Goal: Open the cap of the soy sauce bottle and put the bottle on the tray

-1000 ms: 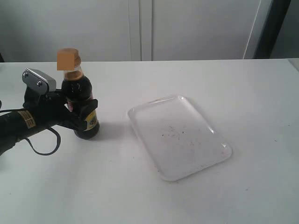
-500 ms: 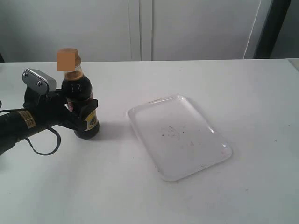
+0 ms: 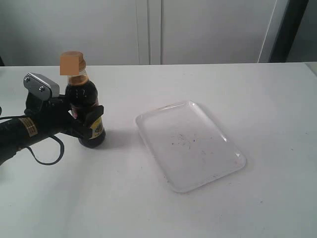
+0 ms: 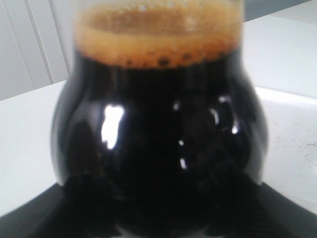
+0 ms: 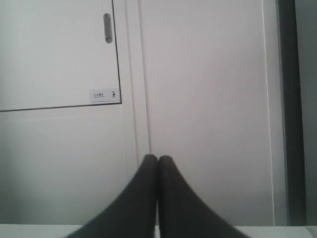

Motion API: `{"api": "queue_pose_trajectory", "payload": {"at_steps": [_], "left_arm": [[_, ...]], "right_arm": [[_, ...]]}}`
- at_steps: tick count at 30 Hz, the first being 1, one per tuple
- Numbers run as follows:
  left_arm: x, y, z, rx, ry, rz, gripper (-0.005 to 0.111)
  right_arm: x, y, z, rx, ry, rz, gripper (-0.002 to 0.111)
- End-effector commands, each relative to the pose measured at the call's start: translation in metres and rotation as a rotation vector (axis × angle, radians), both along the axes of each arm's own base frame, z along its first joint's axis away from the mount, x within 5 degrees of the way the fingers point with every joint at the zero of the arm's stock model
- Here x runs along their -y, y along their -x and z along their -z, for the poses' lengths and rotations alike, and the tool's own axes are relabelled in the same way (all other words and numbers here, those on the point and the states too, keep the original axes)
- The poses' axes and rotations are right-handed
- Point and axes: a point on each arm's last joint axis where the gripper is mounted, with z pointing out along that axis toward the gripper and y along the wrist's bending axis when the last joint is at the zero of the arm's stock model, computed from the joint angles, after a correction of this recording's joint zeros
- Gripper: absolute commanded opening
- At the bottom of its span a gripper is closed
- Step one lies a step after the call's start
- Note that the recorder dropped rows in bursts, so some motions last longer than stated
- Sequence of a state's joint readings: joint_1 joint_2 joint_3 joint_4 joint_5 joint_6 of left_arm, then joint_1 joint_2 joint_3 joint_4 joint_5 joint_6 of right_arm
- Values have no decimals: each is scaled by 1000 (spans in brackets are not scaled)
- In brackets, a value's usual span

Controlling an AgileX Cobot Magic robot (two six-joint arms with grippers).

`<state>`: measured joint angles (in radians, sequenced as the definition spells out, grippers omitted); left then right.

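The soy sauce bottle (image 3: 83, 101) stands upright on the white table at the left, its dark liquid topped with foam. Its orange-brown cap (image 3: 72, 62) sits down on the neck. My left gripper (image 3: 87, 122) is shut on the bottle's lower body from the left side. In the left wrist view the bottle (image 4: 158, 134) fills the picture, with the left gripper (image 4: 161, 225) dark around its base. The white tray (image 3: 190, 144) lies empty to the right of the bottle. In the right wrist view my right gripper (image 5: 158, 159) is shut on nothing and faces a cabinet; the exterior view does not show it.
A black cable (image 3: 47, 153) loops from the left arm onto the table (image 3: 267, 99). White cabinet doors (image 3: 148, 29) stand behind the table's far edge, and a dark post (image 3: 290, 27) rises at the back right.
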<state>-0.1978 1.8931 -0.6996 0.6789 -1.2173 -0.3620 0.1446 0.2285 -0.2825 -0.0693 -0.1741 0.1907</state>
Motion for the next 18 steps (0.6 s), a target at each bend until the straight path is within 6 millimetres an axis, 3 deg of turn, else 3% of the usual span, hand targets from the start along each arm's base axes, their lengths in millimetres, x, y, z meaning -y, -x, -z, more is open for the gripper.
{"api": "queue_pose_trajectory", "payload": {"at_steps": [1,9,18], "left_arm": [[4,2,1,4,-9,32,0],[4,2,1,4,-9,32,0],[4,2,1,4,-9,32,0]], "right_arm": [[-3,-19,-15,-43,53,13,0],[-8,-52,-35,-105,78,11,0],[-21,-85,-35,-178,128,-47,0]]}}
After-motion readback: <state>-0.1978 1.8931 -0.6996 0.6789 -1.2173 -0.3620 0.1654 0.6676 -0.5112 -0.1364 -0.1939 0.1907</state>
